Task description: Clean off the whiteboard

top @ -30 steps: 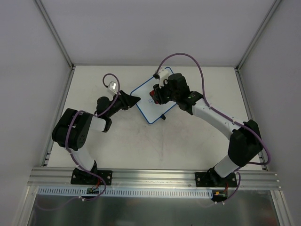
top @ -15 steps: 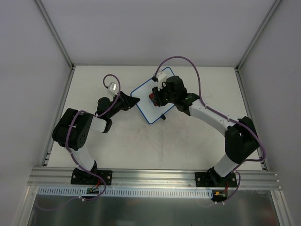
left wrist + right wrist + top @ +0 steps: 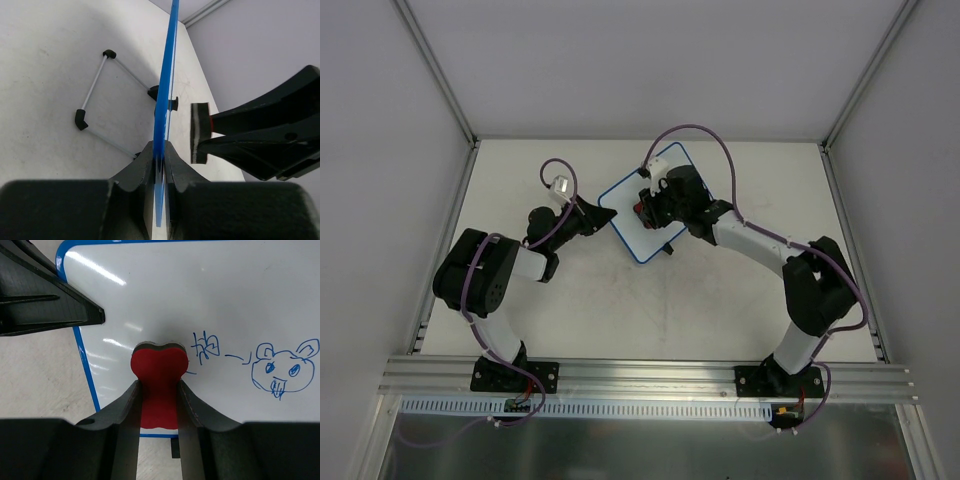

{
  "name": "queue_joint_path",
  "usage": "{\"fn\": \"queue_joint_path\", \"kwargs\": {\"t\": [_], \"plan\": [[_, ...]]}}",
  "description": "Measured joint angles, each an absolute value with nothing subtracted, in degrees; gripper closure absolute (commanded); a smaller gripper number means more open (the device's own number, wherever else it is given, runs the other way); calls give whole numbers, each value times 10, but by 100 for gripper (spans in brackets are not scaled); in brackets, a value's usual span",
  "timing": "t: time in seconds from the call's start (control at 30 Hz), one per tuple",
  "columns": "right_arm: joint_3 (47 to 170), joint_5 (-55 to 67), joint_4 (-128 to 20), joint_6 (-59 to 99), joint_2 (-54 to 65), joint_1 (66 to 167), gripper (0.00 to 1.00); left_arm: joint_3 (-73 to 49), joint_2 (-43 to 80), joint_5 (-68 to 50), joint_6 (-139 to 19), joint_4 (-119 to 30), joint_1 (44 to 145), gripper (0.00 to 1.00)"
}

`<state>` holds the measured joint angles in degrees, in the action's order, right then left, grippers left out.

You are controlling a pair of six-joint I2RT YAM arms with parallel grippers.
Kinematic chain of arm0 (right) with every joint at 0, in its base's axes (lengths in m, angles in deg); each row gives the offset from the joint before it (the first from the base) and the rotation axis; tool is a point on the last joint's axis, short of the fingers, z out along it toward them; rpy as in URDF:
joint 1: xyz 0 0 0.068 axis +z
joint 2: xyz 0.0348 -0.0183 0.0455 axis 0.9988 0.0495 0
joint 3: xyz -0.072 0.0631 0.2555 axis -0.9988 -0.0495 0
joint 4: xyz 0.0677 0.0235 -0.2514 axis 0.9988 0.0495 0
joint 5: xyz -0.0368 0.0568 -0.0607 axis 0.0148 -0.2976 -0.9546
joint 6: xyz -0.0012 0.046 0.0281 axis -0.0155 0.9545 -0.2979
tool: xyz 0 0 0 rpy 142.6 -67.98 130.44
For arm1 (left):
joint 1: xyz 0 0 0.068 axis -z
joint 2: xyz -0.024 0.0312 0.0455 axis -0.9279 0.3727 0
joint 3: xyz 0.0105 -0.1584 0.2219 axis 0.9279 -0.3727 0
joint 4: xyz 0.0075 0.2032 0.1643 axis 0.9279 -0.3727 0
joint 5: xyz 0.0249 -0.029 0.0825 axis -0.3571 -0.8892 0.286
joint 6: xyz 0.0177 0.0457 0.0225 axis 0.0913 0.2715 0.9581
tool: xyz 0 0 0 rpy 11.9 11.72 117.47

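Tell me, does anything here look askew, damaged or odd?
The whiteboard sits diagonal on the table, its rim clamped in the left tool. Blue doodles show beside the red eraser in the right tool. Nothing looks damaged or spilled.

No legible text — only blue scribbled strokes [image 3: 206,347] and an animal-face doodle [image 3: 282,367] on the whiteboard [image 3: 200,300].

The small white rectangular whiteboard [image 3: 623,212] with rounded corners and a thin blue rim sits at the far middle of the pale table [image 3: 720,290], turned diagonally. It is propped on a thin wire stand [image 3: 80,119] with black feet. Blue marker doodles [image 3: 280,370], scribbled characters and an eared animal face, are unerased on it.
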<state>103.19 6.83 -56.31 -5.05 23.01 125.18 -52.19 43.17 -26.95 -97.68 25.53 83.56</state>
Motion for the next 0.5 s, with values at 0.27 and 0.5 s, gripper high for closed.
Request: {"fn": "queue_joint_path", "kwargs": {"t": [0.27, 0.5], "plan": [[1043, 77, -563, -58, 265, 1252, 100, -522, 446, -279, -981, 279, 836, 100], [1086, 78, -564, -64, 292, 1252, 100, -522, 448, -280, -981, 283, 836, 100]]}}
